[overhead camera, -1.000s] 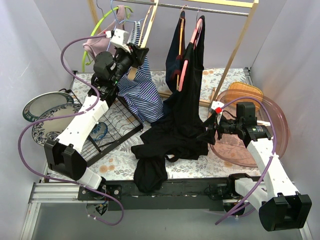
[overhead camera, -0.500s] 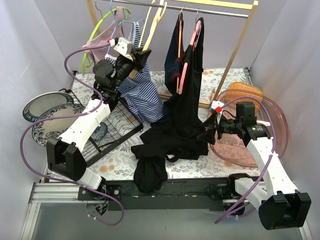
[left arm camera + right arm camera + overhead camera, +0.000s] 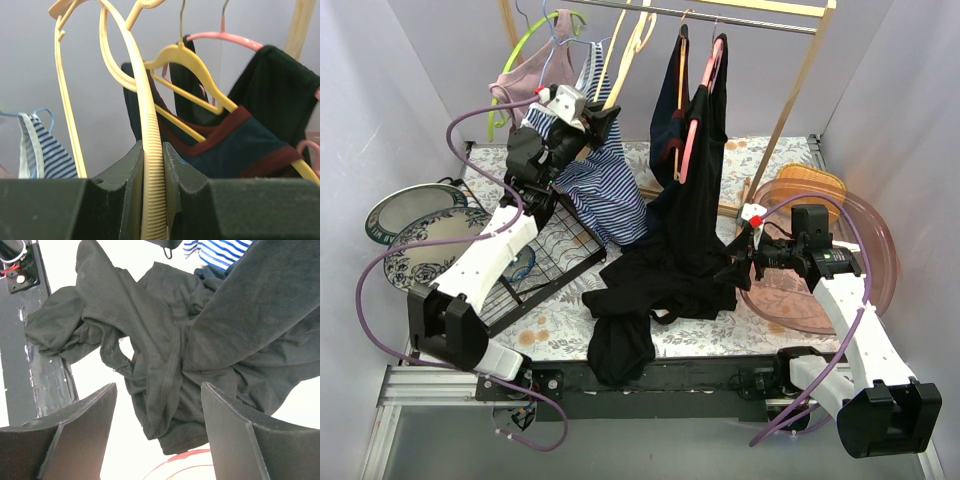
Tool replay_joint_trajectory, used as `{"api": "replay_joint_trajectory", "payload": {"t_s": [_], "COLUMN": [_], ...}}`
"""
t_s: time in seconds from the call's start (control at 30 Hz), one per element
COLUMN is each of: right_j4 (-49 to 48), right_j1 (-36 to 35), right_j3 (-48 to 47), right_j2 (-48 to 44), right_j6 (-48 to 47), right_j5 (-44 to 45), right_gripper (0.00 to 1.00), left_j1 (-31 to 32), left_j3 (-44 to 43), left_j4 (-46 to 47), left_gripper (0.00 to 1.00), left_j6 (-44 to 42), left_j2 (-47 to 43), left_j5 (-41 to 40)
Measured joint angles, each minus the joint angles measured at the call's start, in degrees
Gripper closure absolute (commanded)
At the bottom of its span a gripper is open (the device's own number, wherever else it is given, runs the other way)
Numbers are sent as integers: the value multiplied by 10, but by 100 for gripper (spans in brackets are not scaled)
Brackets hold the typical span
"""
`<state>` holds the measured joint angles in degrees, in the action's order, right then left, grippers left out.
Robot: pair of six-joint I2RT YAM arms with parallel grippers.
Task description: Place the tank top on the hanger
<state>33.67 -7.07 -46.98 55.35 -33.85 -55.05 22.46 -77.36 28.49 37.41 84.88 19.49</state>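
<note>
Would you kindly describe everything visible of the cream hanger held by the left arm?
The cream hanger looks like smooth plastic, with broad curved arms and a ribbed edge. It stands nearly upright, high near the rail, clamped between the left gripper's jaws. It carries no garment; its hook cannot be made out.

From high above the near edge, looks down and forward, far enough to take in the whole table point(image 3: 556, 326) and the clothes rail point(image 3: 740, 17). From the left wrist, peers up at close range along the cream hanger point(image 3: 150, 165) toward hanging clothes point(image 3: 240, 142). From the right wrist, faces the black tank top point(image 3: 150, 345) nearby, shared with the overhead view.
</note>
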Motion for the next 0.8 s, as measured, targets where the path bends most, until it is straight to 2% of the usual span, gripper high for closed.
{"api": "replay_joint_trajectory", "payload": {"t_s": [0.17,0.4,0.53,0.8], "right_j4": [27,53,85,212], "right_j1": [0,0,1,3], "right_j3": [-1,-11,-32,-121], "right_j2": [0,0,-3,-5], "right_j6": [-27,-48,-85,-231], "right_j5": [0,0,3,7], "right_gripper": [24,24,23,22], "left_j1": [0,0,0,0], "left_j3": [50,52,52,67], "left_j4": [-56,-178,-292,-539], "left_gripper": [100,100,100,100], "left_j6": [14,46,71,145], "left_j2": [-70,-163,-208,-338], "left_j5": [1,0,-2,-13]}}
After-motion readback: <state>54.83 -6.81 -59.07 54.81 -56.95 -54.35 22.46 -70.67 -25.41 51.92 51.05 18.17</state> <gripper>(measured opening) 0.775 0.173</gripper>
